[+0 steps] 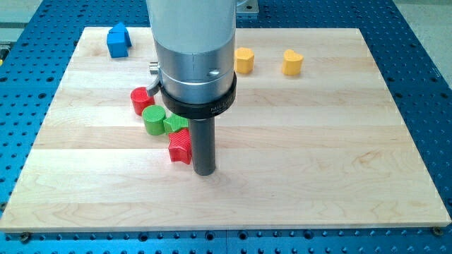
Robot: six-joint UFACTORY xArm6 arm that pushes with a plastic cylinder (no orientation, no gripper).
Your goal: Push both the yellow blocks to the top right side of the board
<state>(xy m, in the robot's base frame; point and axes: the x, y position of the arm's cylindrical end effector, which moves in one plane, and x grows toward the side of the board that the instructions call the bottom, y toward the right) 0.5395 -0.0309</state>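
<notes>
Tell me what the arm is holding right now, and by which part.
Nothing is held. The arm ends in a plain rod; my tip rests on the board just to the view's right of the red block, close beside it.

You see a pale wooden board of joined planks lying flat on a blue metal table dotted with rows of small holes. The light is even and bright. At the view's top left, a grey metal rail runs beside the blue surface.
</notes>
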